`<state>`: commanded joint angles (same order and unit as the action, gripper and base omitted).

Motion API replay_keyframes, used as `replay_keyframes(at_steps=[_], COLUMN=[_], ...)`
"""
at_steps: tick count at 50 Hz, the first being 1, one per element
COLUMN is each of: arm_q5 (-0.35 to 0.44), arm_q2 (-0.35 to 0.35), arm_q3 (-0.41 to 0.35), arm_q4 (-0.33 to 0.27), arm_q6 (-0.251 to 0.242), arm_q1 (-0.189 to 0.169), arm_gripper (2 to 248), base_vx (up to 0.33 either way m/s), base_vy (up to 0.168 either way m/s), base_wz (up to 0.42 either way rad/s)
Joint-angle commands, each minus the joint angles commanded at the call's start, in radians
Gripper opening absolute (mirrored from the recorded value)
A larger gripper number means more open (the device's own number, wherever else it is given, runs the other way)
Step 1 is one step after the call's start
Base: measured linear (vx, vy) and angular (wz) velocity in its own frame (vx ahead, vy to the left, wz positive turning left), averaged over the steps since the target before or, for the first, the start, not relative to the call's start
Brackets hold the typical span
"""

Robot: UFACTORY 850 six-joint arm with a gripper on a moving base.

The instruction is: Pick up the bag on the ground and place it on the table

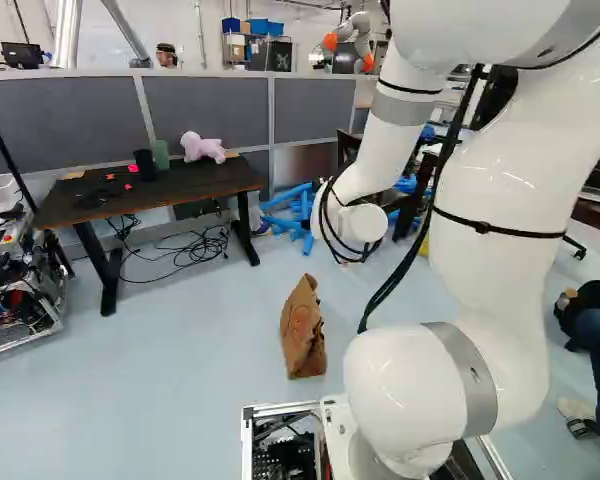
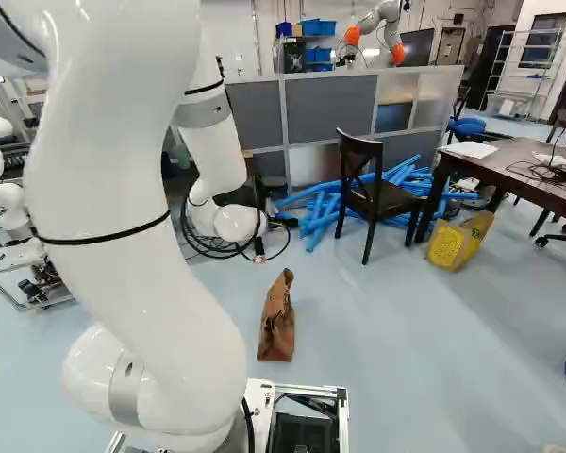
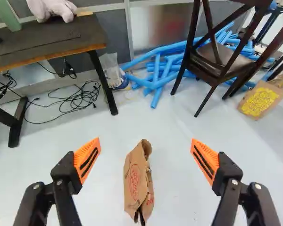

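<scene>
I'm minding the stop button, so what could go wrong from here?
The paper bag looks thin and crumpled, so the open gripper might tear it or let it slip. If the base drives toward the dark desk, cables on the floor could snag it.

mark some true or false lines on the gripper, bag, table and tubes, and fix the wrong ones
1. The gripper is shut on the bag. False: its fingers stand wide apart, with nothing gripped.
2. The bag is on the floor. True.
3. A pink toy is on the dark table. True.
4. The blue tubes are piled on that table. False: they lie on the floor by the chair.
</scene>
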<state>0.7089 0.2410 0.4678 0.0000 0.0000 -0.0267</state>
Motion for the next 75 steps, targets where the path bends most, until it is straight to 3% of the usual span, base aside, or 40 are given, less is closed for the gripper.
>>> replay_keyframes(at_steps=[37,75], arm_q5=[-0.13,-0.208], arm_q2=[0.219,0.414], arm_q3=[0.163,0.315], arm_q4=[0.0,0.0], arm_q6=[0.0,0.0], arm_q1=[0.002,0.01], arm_gripper=[247,247], base_vx=[0.0,0.0], base_vy=[0.0,0.0], base_wz=[0.0,0.0])
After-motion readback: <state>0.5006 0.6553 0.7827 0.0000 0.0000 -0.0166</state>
